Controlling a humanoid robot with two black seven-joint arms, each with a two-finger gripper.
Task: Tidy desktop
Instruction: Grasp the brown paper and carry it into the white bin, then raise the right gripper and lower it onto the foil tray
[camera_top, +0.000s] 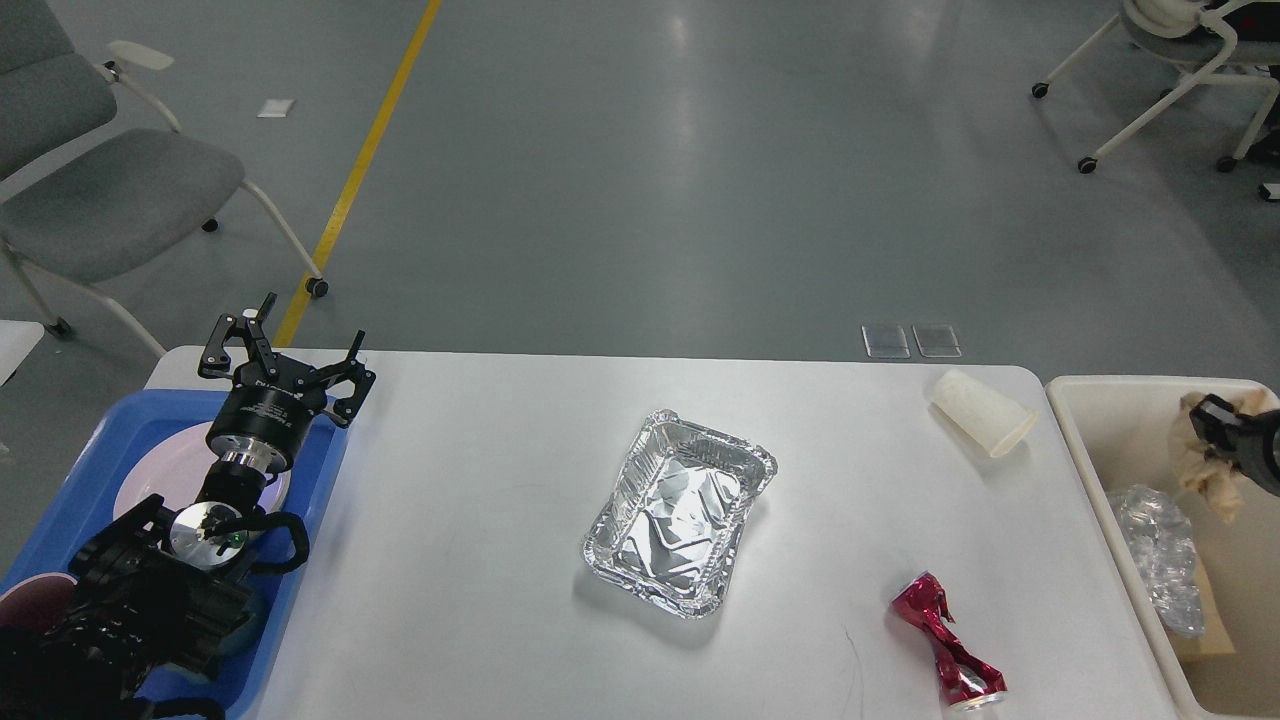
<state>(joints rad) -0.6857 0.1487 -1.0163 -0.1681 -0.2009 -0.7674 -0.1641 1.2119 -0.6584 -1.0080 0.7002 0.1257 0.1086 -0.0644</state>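
Observation:
The white desktop holds an empty foil tray in the middle, a crushed red can at the front right and a white paper cup lying on its side at the far right. My right gripper shows only at the right edge, over the cream bin, shut on a crumpled brown paper that hangs inside the bin. My left gripper is open and empty above the far edge of the blue tray.
The bin holds crumpled clear plastic. The blue tray holds a pale plate under my left arm. A grey chair stands beyond the table's left end, and another chair at the far right.

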